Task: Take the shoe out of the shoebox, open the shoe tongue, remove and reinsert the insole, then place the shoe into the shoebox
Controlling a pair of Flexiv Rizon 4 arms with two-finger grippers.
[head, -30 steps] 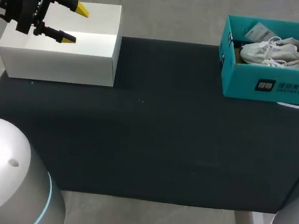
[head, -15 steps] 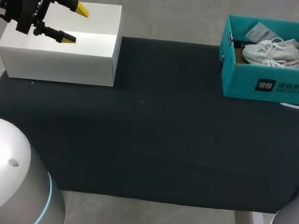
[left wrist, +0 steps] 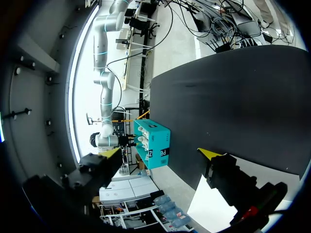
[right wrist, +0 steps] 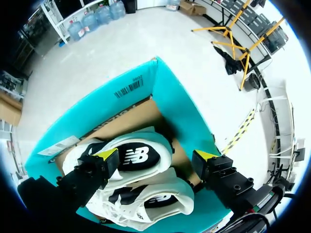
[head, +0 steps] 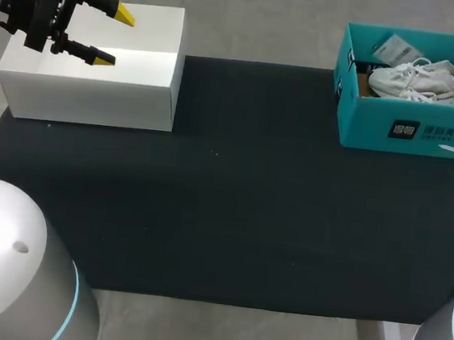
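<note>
Teal cardboard walls of the shoebox (right wrist: 146,85) ring the right pincer (right wrist: 156,155). It hangs open above the box, its yellow tips spread to either side of the heel of the upper white shoe (right wrist: 138,158). A second shoe (right wrist: 150,199) lies pressed against the first, on the side towards the pincer's body.

That crowding looks like the main hazard. A descent slightly off line could close on both heels or wedge a finger between the shoes, so the pair comes up together or one tumbles onto the black surface (head: 248,205). One tip also sits close to the box wall, and catching it could crumple the card or drag the light box along. Tangled laces might do the same, though I cannot tell from here whether they cross.

The left pincer (head: 113,37) is open too, poised over a white box (head: 98,83). It is well apart from the shoebox, so nothing steadies the shoebox.
</note>
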